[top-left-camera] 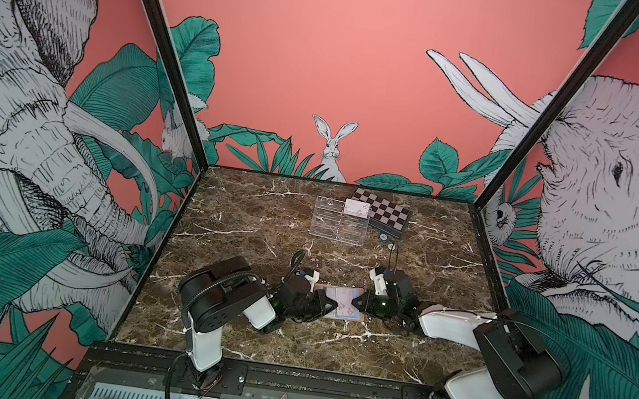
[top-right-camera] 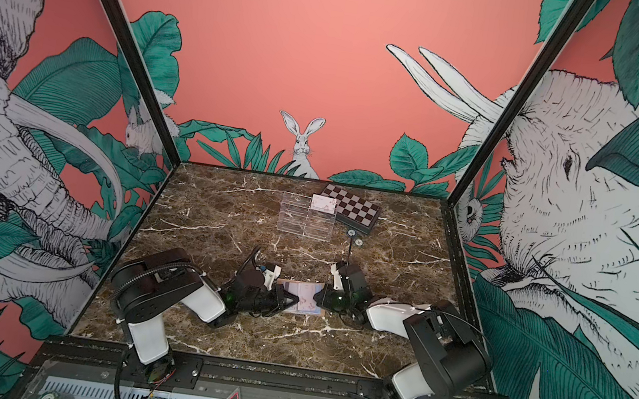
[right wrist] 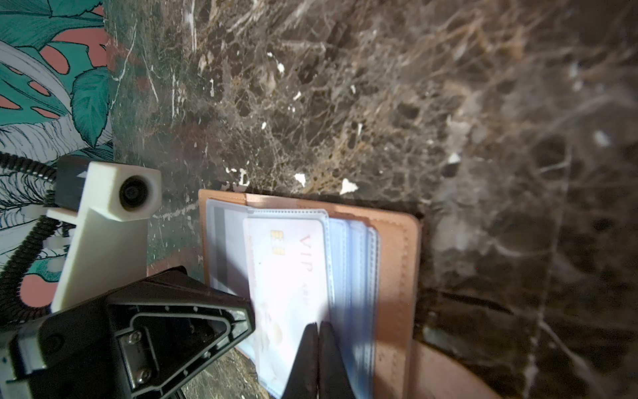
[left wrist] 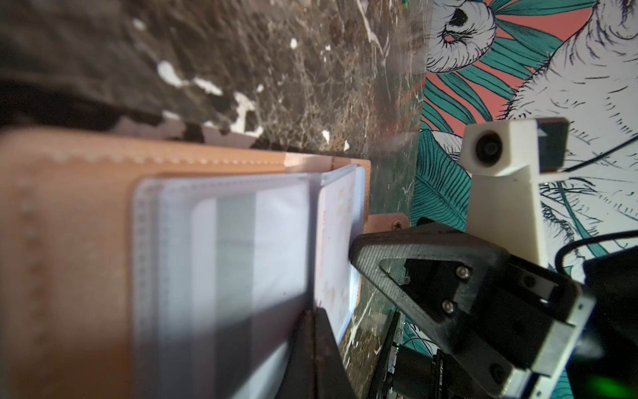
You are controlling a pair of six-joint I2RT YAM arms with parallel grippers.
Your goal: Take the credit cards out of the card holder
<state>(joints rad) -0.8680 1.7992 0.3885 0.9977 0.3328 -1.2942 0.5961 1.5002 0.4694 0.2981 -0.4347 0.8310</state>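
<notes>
Workspace with two arms, seen from above and from both wrists. Counted: one card holder (right wrist: 397, 248), three credit cards in view, two grippers, one clear acrylic tray (top-left-camera: 337, 228) and one checkered box (top-left-camera: 385, 213).

In both top views the holder (top-left-camera: 344, 315) lies open and flat on the marble table (top-left-camera: 249, 338), near the front middle, between the two grippers. The left gripper (top-left-camera: 333, 305) sits over the holder's left page and the right gripper (top-left-camera: 357, 301) meets its right edge, so both partly hide it from above.

In each wrist view that arm's own fingertips are pressed together, left (left wrist: 321, 338) and right (right wrist: 307, 349). Whether a sleeve edge is pinched between them cannot be told.

Tray and box stand touching at the far side of the table, well apart from the holder. One card (top-left-camera: 356, 207) stands in the tray's far corner, beside the box.

The holder is tan with stitched edges, a strap tab (left wrist: 386, 222) and several pale bluish sleeves (right wrist: 352, 262). One sleeve holds a white card (right wrist: 290, 276) with a chip and faint pink "VIP" lettering. The facing sleeve holds a card (left wrist: 234, 248) showing a grey stripe.
</notes>
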